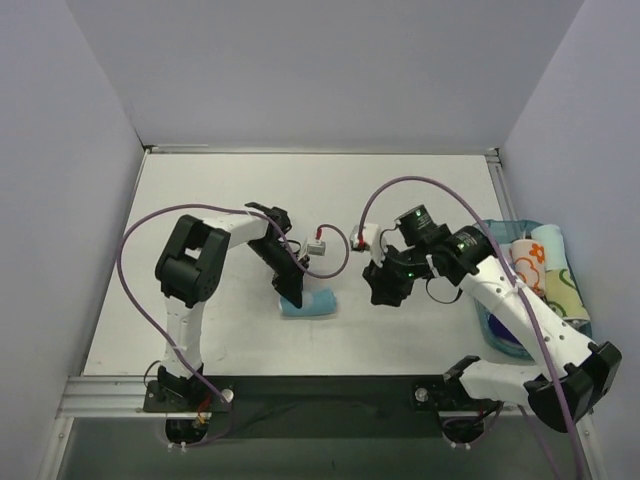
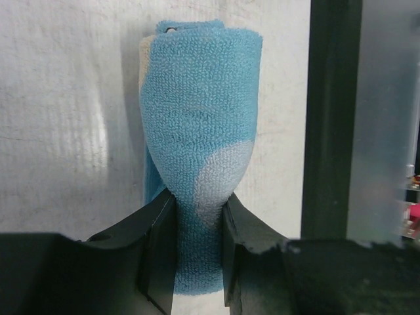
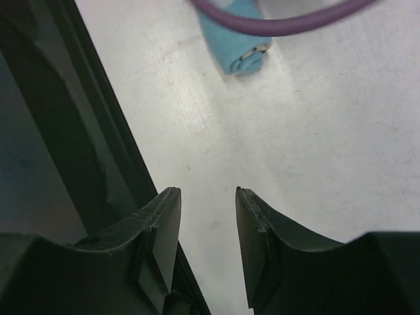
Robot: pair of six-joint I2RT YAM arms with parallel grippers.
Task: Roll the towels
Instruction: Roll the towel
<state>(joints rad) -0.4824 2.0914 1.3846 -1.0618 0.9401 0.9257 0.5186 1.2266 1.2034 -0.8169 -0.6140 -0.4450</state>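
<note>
The white worktop (image 1: 230,330) carries a single roll, about midway between its left and right edges and somewhat closer to the near edge than the far one. A basket (image 1: 488,330) of cloths (image 1: 562,290) sits at the right edge, partly hidden under the right arm (image 1: 520,310). In that basket lies the white towel (image 1: 527,262) with orange prints; I cannot tell from above whether it is rolled. The blue towel (image 2: 197,118) lies on the worktop as a formed roll, its spiral end showing in the right wrist view. The left gripper (image 2: 197,226) has its jaws clenched across one end of the roll, pinching the terry in at the waist. The right gripper (image 3: 207,223) hovers over bare worktop just to the right of the roll, jaws parted with nothing between them. I judge the rolling of the blue towel to be at its close: the roll is made and pinned so that it cannot spring open. The next move probably calls for the left jaws to let go gently, without dragging the outer flap, or to carry the roll aside. The right arm would then turn toward the basket for another towel. A hasty release could let the outer layer unwind.
</note>
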